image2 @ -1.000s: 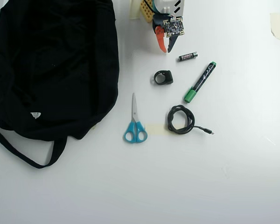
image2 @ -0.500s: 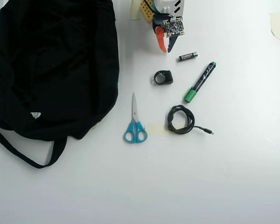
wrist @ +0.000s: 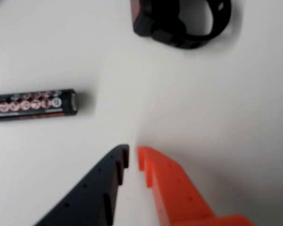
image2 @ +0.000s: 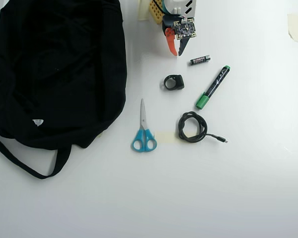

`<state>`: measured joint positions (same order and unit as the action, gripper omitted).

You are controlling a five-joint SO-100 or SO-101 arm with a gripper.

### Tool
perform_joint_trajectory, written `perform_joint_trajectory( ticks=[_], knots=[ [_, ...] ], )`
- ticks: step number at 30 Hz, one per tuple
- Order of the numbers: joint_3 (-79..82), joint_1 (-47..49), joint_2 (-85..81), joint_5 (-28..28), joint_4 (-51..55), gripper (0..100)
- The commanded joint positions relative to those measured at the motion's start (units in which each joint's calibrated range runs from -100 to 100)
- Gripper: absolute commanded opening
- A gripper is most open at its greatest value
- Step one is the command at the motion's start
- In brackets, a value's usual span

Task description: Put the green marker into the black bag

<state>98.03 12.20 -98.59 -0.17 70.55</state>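
Observation:
The green marker (image2: 213,87) lies slanted on the white table, right of centre in the overhead view, its green cap at the lower end. The black bag (image2: 54,74) fills the upper left, its strap looping below it. My gripper (image2: 177,53) hangs at the top centre, up and to the left of the marker and well apart from it. One finger is orange, the other black. In the wrist view the gripper (wrist: 132,157) is shut with nothing between its fingertips, and only a bit of the marker shows at the top left corner of that view.
A small black battery (image2: 199,60) (wrist: 34,104) lies just right of the gripper. A black ring-shaped clip (image2: 173,82) (wrist: 181,21), blue-handled scissors (image2: 143,130) and a coiled black cable (image2: 193,128) lie below. Tape (image2: 294,27) sits at the top right.

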Motion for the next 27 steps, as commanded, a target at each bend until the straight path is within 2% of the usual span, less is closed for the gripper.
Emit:
perform_joint_trajectory(
  ticks=[1,27],
  knots=[
    [1.25,-0.30,-0.42,-0.25,1.46,2],
    [1.25,0.22,-0.42,-0.25,1.29,2]
  ],
)
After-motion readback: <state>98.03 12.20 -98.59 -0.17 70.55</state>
